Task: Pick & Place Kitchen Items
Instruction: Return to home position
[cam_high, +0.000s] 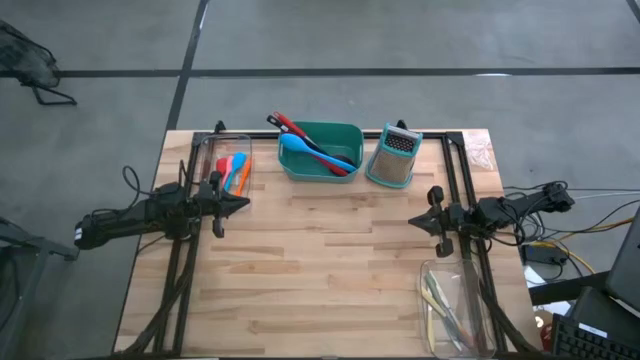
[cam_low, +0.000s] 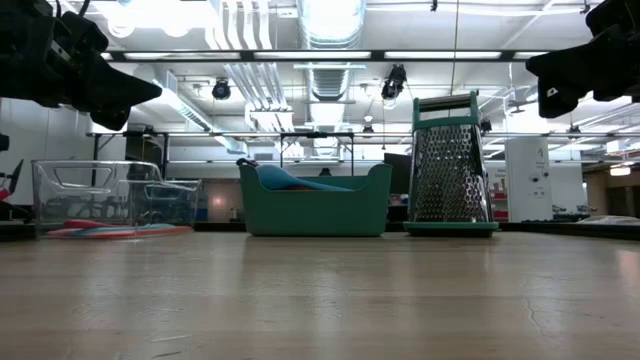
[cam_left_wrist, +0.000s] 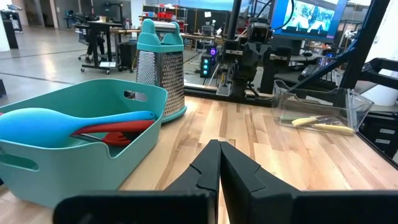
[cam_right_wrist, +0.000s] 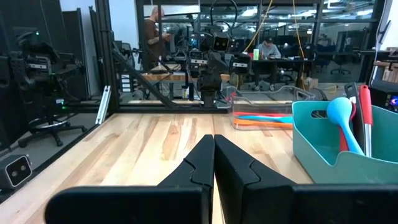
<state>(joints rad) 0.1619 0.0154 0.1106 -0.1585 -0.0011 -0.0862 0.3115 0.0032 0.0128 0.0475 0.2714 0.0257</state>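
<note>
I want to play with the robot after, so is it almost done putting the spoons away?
Partly. Done: bright utensils lie in the left bin, and yellow utensils in the right bin. In hand: nothing; the left gripper and right gripper are shut and empty, raised over the table. Left: a blue spoon and red utensils sit in the teal tub.

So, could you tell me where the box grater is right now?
In the high view the box grater stands upright near the table's far edge, right of centre, just right of the teal tub without touching it.
</note>
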